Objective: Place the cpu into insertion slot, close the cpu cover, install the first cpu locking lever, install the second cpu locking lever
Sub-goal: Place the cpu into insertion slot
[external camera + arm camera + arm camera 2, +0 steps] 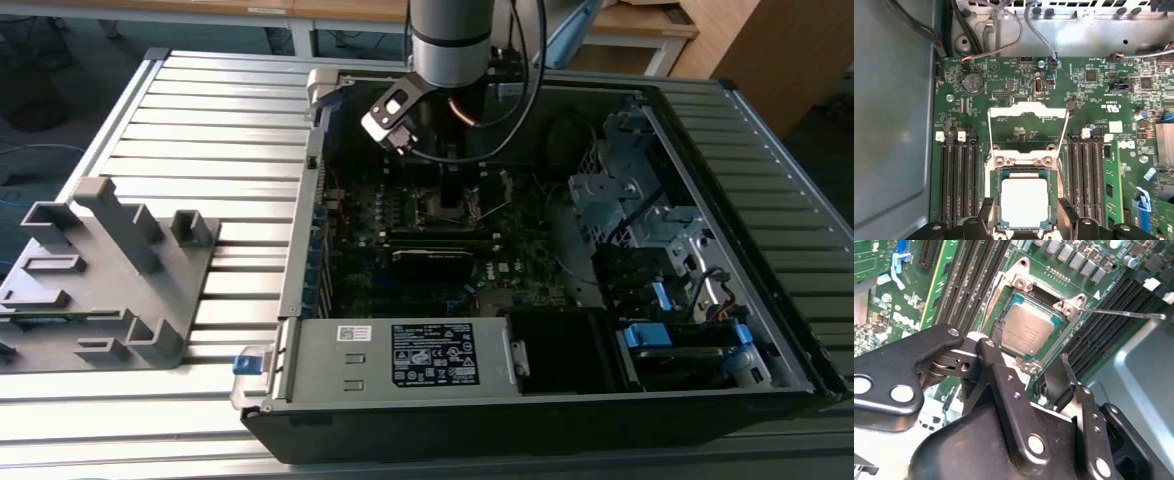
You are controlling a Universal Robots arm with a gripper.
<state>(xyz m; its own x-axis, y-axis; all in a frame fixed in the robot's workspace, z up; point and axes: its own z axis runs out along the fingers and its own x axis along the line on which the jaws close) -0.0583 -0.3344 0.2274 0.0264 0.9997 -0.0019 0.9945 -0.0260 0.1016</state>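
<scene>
The black metal two-fingered pincer (1030, 346) hangs low inside the machine. It is open wider than the chip and grips nothing, with one finger on each side of the cpu (1025, 326), a flat square chip with a dull silver-grey top. The cpu lies flat within the insertion slot (1024, 173), a dark square socket with a thin silver rim.

In the second wrist view one fingertip sits very close to the chip's edge, and I cannot tell whether it touches. That closeness is the main risk. If the arm shifts sideways or rises at a tilt, a finger could catch the edge and lift or skew the chip, and a chip lying crooked could harm the contacts beneath it.

The cpu cover (1026, 111), a shiny silver frame plate with a square window, stands swung open just beyond the socket. A thin silver wire lever (1119, 315) juts out beside it. Either could be snagged by a passing finger. The long black memory slots (956, 185) flank the socket closely and leave the fingers little room.

The green circuit board lies inside an open black computer case (534, 430), which has a grey box bearing a white label (400, 355) at its near end. The case rests on a grey ribbed metal surface (200, 130). A grey plastic fixture with upright posts (107, 270) stands well apart from it, on the exterior view's left. Pale wooden desks (641, 20) stand in the room behind.
</scene>
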